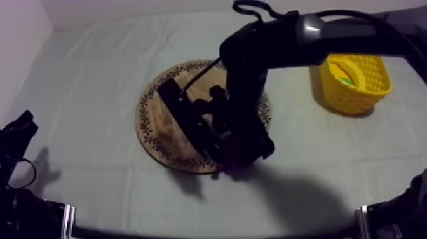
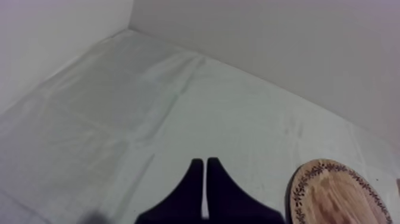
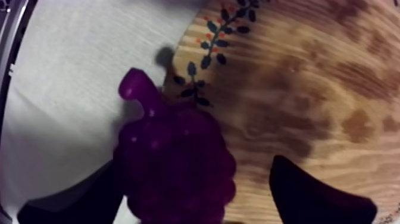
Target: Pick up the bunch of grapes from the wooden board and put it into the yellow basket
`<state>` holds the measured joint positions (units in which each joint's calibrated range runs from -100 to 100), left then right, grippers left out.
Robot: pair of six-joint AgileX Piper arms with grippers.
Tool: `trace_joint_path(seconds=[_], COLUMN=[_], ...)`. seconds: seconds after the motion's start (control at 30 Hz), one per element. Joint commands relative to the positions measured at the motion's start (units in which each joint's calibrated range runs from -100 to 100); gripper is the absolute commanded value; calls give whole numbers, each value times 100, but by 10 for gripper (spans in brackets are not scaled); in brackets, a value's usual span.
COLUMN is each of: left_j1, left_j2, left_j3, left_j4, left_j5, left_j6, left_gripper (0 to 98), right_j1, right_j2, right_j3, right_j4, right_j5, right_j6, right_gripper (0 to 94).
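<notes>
The purple bunch of grapes (image 3: pixel 172 167) lies across the patterned rim of the round wooden board (image 3: pixel 309 89), its stem end over the cloth. My right gripper (image 3: pixel 196 170) is open and straddles the bunch: one finger is close against it, and a gap separates it from the other finger (image 3: pixel 309 193). From above, the right arm reaches in from the upper right, and the right gripper (image 1: pixel 238 156) is down at the near edge of the wooden board (image 1: pixel 165 121). The yellow basket (image 1: pixel 352 86) stands at the right. My left gripper (image 2: pixel 205 164) is shut, with nothing in it, over bare cloth.
Something yellow and green lies inside the basket. The left gripper (image 1: pixel 19 127) rests low at the table's left edge, with the wooden board (image 2: pixel 339 196) off to its side. Open cloth stretches between the board and the basket.
</notes>
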<state>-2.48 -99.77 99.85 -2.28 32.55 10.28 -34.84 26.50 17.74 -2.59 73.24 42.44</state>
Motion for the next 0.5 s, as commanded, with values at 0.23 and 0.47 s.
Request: trace_joint_path(seconds=[0.23, 0.47], left_j1=[-1, -1], left_j2=[3, 3], left_j3=[4, 4], left_j4=[1, 1], left_j5=[3, 3], left_j6=[0, 0], left_gripper=[0, 0], right_j1=[69, 316], right_j2=[353, 521], right_j3=[-34, -533], right_j4=[-113, -357], right_j5=[121, 1020], right_j6=[186, 523], right_gripper=[692, 408])
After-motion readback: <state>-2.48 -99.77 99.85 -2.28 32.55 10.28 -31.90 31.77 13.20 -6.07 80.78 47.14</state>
